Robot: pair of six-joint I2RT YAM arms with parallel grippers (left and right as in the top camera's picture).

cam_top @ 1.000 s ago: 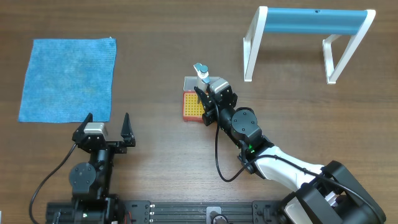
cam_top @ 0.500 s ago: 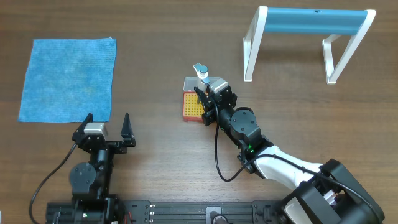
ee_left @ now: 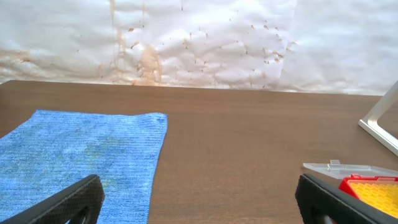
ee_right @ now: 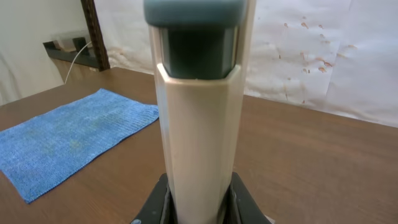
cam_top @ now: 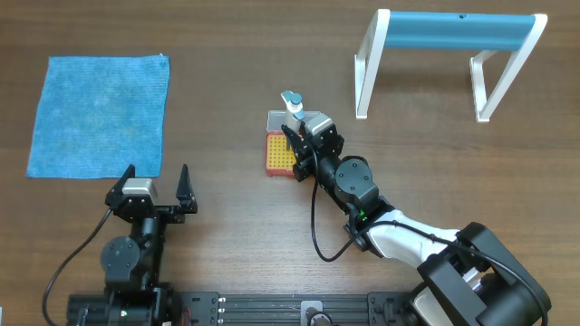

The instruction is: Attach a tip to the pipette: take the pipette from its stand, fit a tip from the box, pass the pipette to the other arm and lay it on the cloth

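**Q:** Top view: where are the arms and the parts?
**A:** The left gripper (cam_top: 153, 178) hangs near its base, just below the cloth (cam_top: 98, 116), with its jaws released and spread wide. The right gripper (cam_top: 304, 143) is at mid-table, at the right edge of the tip box (cam_top: 280, 154), and is clenched on the pipette (cam_top: 292, 101). The pipette head shows just above the box's clear lid (cam_top: 277, 119). The stand (cam_top: 458, 32) is at the far right, well apart from both grippers. The cloth lies flat at the far left.

**Q:** Left wrist view?
**A:** Both fingers (ee_left: 68, 202) are wide apart with nothing between them. The cloth (ee_left: 74, 155) lies ahead on one side. The tip box (ee_left: 373, 190) is on the other side with its lid (ee_left: 336, 167) open. One white stand leg (ee_left: 382, 121) shows beyond the box.

**Q:** Right wrist view?
**A:** The pipette (ee_right: 199, 124) stands upright, clamped low between the dark fingers (ee_right: 157, 200). The cloth (ee_right: 68, 140) lies well beyond it on the table (ee_right: 311, 168). The pipette's lower end is hidden, so contact with the box cannot be told.
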